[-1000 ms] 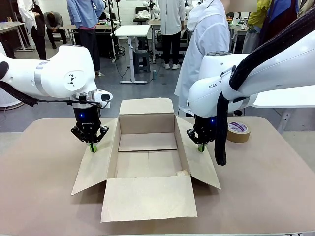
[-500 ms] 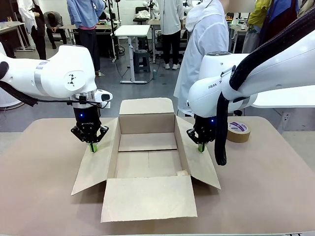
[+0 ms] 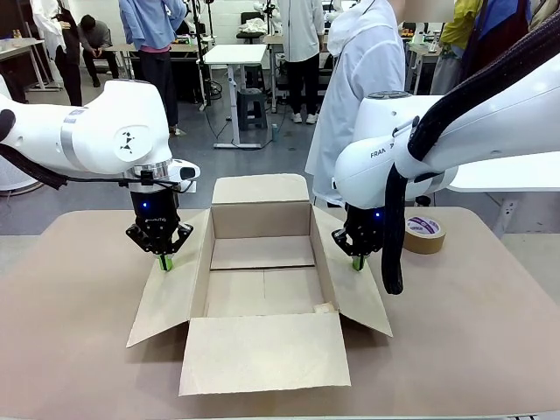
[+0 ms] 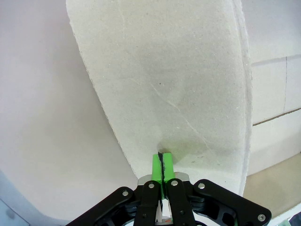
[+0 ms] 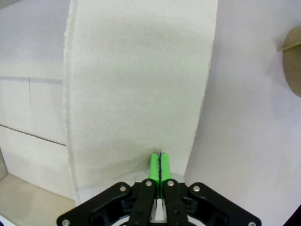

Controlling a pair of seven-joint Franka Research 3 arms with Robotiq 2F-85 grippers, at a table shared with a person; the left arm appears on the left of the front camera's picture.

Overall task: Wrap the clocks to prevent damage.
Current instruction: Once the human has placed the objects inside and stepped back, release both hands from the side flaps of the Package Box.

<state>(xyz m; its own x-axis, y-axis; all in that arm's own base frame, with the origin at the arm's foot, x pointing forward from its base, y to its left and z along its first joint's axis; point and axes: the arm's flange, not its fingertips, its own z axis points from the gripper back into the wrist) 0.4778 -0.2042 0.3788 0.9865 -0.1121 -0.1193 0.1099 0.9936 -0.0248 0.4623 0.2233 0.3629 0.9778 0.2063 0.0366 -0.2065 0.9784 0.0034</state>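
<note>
The clocks are out of view. An open brown cardboard carton [image 3: 261, 220] stands mid-table with its four flaps folded outward, and its bare floor shows. My left gripper [image 3: 164, 262] is shut, its green tips pointing down onto the carton's left flap [image 4: 169, 84]. In the left wrist view the left gripper [image 4: 161, 162] has its pads pressed together with nothing between them. My right gripper [image 3: 357, 262] is shut in the same way, tips down on the right flap [image 5: 136, 80]. In the right wrist view the right gripper [image 5: 160, 162] also holds nothing.
A brown tape roll [image 3: 424, 234] lies on the table right of the right arm, and its edge shows as the tape roll [image 5: 292, 61] in the right wrist view. A person in a white coat [image 3: 367, 79] stands at the far side. The carton's front flap [image 3: 262, 354] lies towards me.
</note>
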